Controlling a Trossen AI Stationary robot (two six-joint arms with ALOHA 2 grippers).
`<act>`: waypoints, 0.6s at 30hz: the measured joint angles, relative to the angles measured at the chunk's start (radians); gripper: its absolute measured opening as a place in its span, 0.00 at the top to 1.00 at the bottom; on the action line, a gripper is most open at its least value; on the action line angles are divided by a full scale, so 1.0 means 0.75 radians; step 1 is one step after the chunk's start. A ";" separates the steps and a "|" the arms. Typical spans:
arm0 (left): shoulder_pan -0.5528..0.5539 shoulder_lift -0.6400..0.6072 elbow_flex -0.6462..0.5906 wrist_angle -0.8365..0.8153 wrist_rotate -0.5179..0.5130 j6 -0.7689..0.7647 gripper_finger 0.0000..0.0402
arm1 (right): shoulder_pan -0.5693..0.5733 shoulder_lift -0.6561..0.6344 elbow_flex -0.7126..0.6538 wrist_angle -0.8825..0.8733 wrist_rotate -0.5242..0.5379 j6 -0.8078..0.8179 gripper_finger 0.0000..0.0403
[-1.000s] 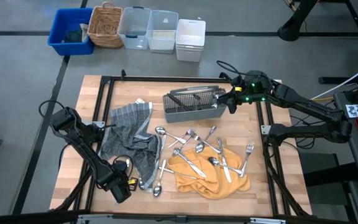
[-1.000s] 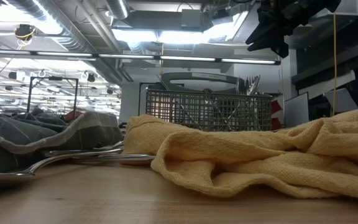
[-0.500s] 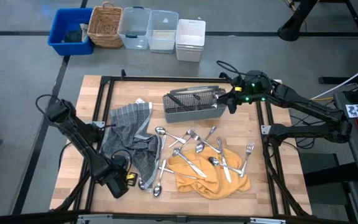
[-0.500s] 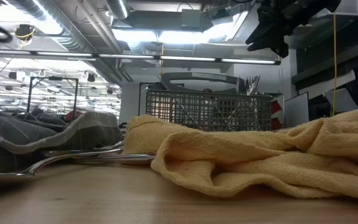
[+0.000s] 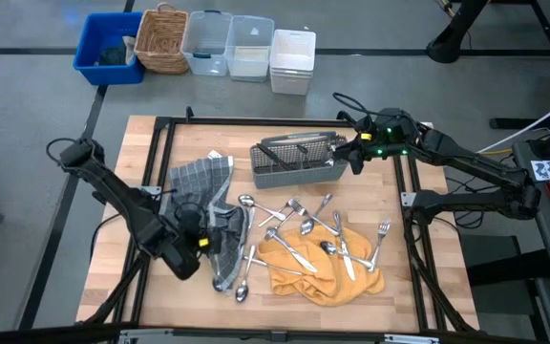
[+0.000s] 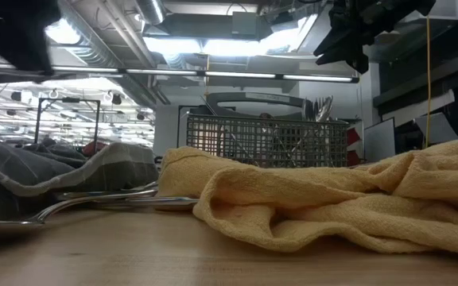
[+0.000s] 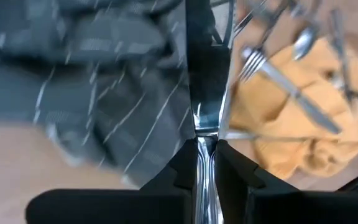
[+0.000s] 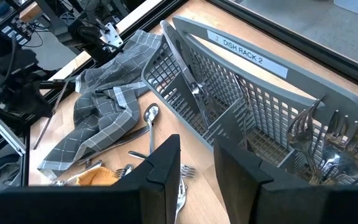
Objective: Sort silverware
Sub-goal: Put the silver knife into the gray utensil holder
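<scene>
I have the left gripper [image 7: 206, 163] clamped on a knife [image 7: 205, 93] above the grey checked towel [image 5: 199, 196] at the table's left, while the right gripper [image 8: 196, 168] hovers with fingers apart by the caddy's [image 5: 299, 161] right end, the remaining silverware [image 5: 304, 229] lying on and around the yellow cloth [image 5: 318, 268].

Probably a robotics lab: exposed ceiling ducts [image 6: 94, 32], concrete floor [image 5: 27, 124].

Grey mesh caddy [image 8: 253, 99] — forks [image 8: 325, 146] inside, checked cloth [image 8: 104, 118] beside
</scene>
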 joint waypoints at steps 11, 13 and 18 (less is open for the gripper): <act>0.340 -0.029 0.000 0.217 -0.214 0.416 0.93 | 0.000 0.000 0.000 0.001 0.000 0.000 0.75; 0.426 -0.029 0.000 0.332 -0.261 0.570 0.93 | -0.001 0.000 0.000 0.001 0.000 0.000 0.75; 0.661 -0.029 0.000 0.669 -0.295 1.045 0.93 | -0.001 0.000 0.000 0.001 0.000 0.000 0.75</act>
